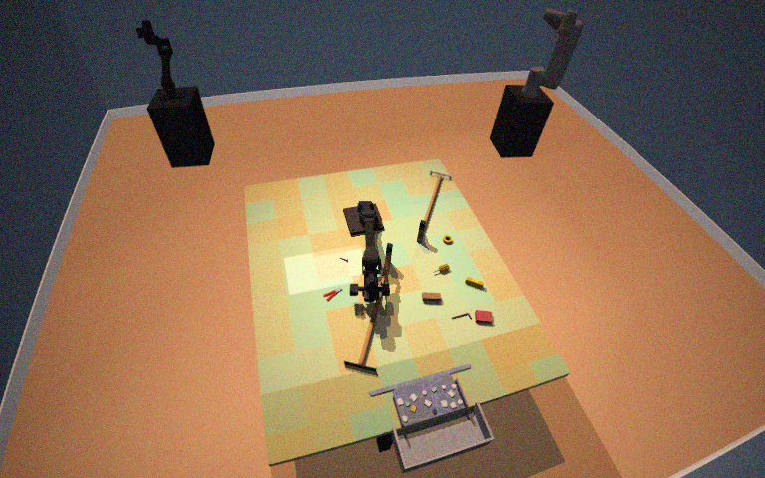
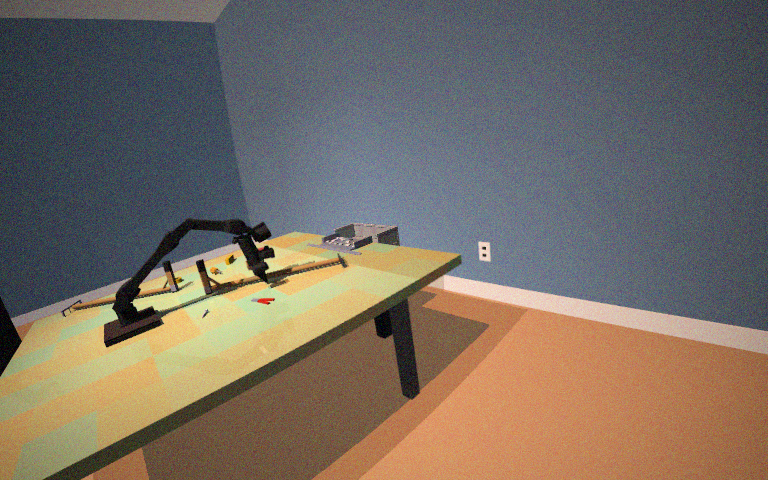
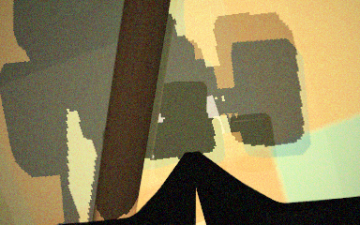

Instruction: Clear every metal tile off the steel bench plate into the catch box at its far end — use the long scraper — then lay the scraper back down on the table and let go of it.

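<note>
The long scraper lies on the table, its wooden handle (image 1: 368,341) (image 2: 308,267) (image 3: 133,103) running to a dark wide blade (image 1: 360,367) (image 2: 342,261) near the bench plate. A dark-topped upright grip (image 1: 388,254) (image 2: 203,277) stands at its other end. My gripper (image 1: 370,299) (image 2: 266,280) (image 3: 192,158) is shut and empty, pointing down beside the handle; in the wrist view the shaded handle passes left of the fingertips. The steel bench plate (image 1: 417,385) carries several pale tiles (image 1: 427,403) and an orange one (image 1: 413,408). The catch box (image 1: 445,443) at its far end shows no tiles.
A second long tool (image 1: 432,199) with a frame-shaped head lies at the right. Red pliers (image 1: 331,295) (image 2: 263,300) lie left of the gripper. A brown block (image 1: 431,297), a red block (image 1: 483,316) and a yellow block (image 1: 474,282) lie right. A grey bar (image 1: 381,390) edges the plate.
</note>
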Robot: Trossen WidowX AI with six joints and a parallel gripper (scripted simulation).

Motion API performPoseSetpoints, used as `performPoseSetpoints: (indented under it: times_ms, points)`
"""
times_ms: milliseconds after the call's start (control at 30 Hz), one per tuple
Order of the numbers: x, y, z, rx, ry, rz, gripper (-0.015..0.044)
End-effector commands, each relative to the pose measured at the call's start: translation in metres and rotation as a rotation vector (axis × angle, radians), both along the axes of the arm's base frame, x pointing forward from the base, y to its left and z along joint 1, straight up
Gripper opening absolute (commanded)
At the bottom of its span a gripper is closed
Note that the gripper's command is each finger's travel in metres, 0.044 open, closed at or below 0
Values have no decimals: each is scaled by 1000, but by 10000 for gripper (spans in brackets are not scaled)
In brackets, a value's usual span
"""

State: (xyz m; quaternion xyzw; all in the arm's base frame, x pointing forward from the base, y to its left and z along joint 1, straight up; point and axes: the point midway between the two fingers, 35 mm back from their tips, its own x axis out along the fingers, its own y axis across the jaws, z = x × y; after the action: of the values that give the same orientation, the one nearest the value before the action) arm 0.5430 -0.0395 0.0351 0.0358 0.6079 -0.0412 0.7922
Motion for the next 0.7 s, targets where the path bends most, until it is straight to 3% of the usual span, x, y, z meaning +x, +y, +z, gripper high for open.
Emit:
performPoseSetpoints:
  times_ms: [0, 667]
  points:
    - [4, 4, 2, -5, -12, -3, 0]
    - [11, 22, 2, -3, -31, -3, 0]
